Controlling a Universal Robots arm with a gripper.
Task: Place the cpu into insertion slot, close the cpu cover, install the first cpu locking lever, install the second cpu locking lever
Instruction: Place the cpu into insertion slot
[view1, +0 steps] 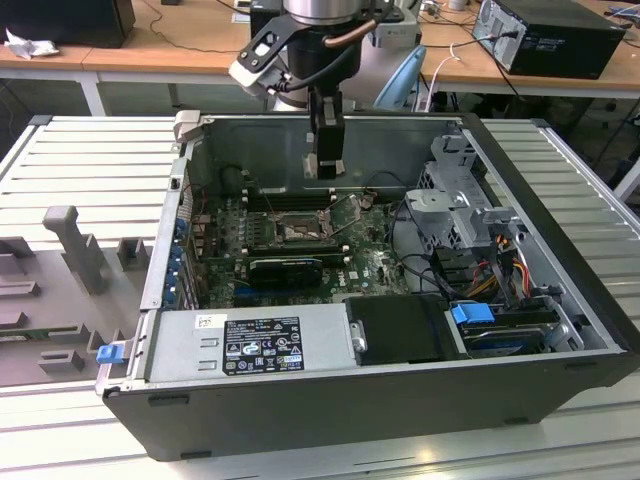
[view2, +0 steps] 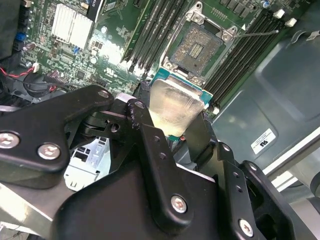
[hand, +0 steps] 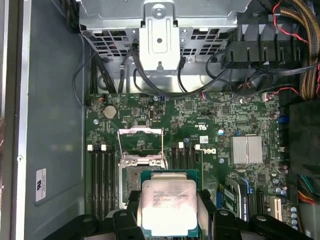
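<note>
My gripper (view1: 325, 168) hangs inside the open computer case, above the green motherboard and a little behind the insertion slot (view1: 300, 231). It is shut on the cpu (view2: 175, 106), a flat square chip with a pale silver top, held by its edges between the black fingers (view2: 143, 120). In the first wrist view the cpu (hand: 168, 204) overlaps the near edge of the dark square insertion slot (hand: 131, 176). The cpu cover (hand: 141, 141), a silver frame plate, stands flipped open beside the slot. A thin locking lever (view2: 256, 33) sticks out from the insertion slot (view2: 200, 46).
Black memory slots (view2: 150, 30) flank the socket on both sides. A black card (view1: 285, 268) lies in front of it. A metal drive cage (view1: 460, 205) with cables fills the exterior view's right, a power supply (view1: 250, 345) the front. The case walls (view1: 260, 140) close in all round.
</note>
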